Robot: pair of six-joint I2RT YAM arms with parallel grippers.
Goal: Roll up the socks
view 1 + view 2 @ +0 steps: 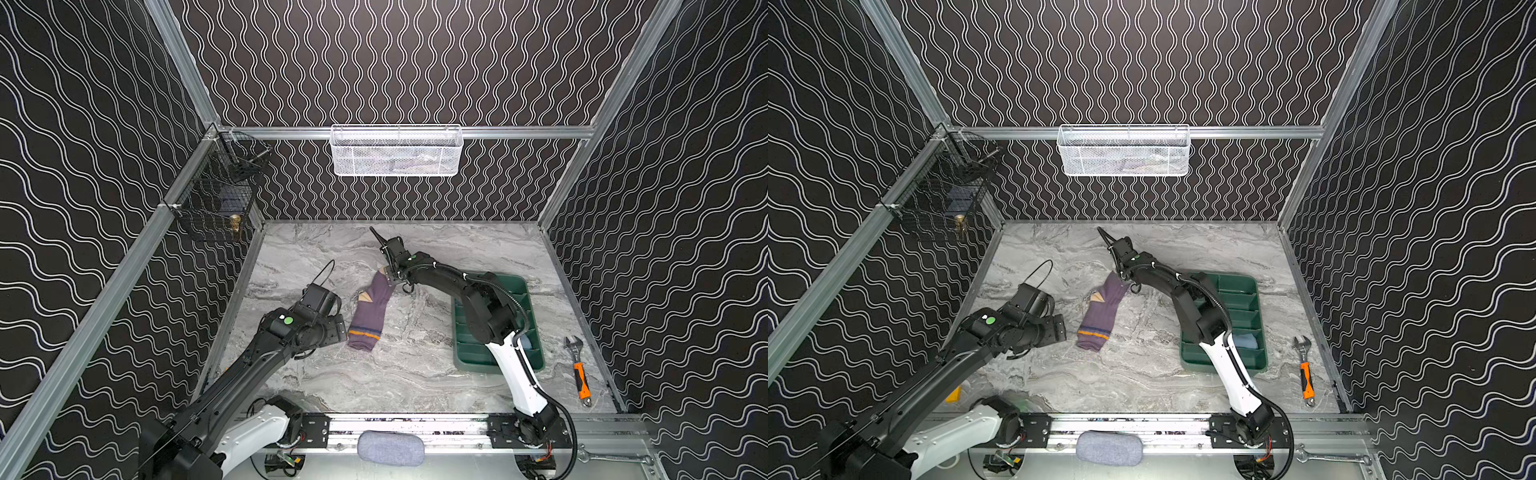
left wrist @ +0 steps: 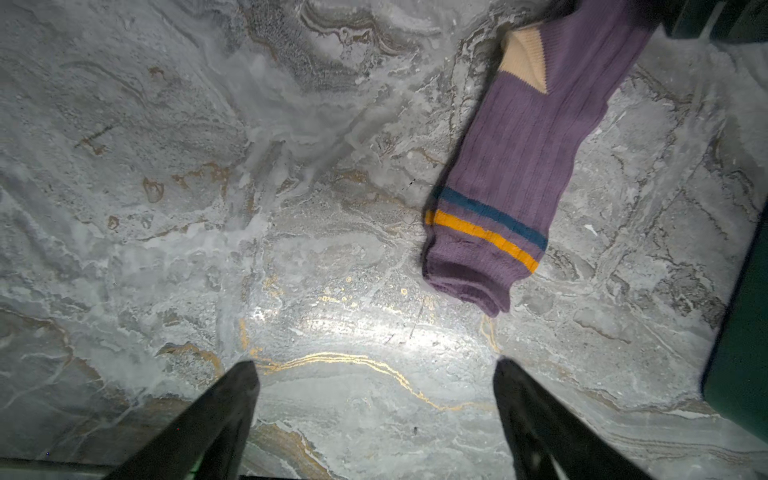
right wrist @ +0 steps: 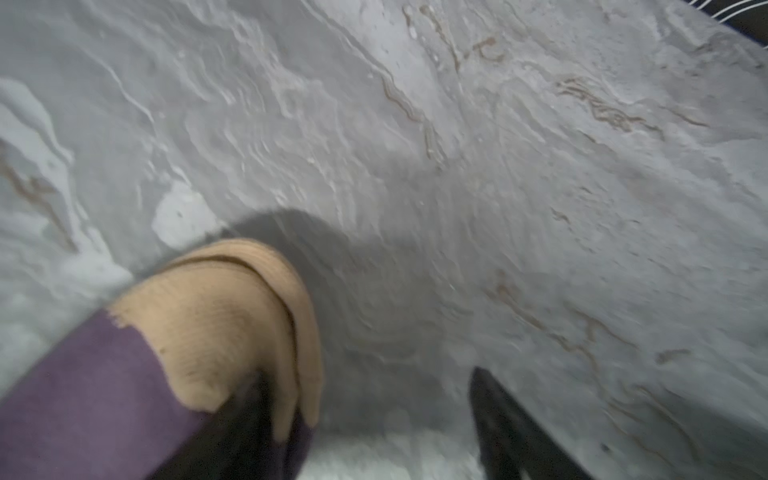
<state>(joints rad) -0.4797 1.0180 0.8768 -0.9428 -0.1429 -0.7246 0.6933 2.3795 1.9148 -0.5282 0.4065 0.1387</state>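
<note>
I count three socks. Two purple socks lie stacked on the table (image 1: 415,374), between the arms. One light blue sock (image 1: 1246,341) sits in the green tray (image 1: 1235,283). Left gripper (image 2: 374,365): spread wide, empty. Right gripper (image 3: 368,374): spread apart, with a purple sock's tan toe draped over one finger.

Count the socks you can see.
3. Two purple socks lie stacked mid-table; a light blue sock sits in the green tray, partly hidden behind the right arm. The white basket may hide more.
</note>
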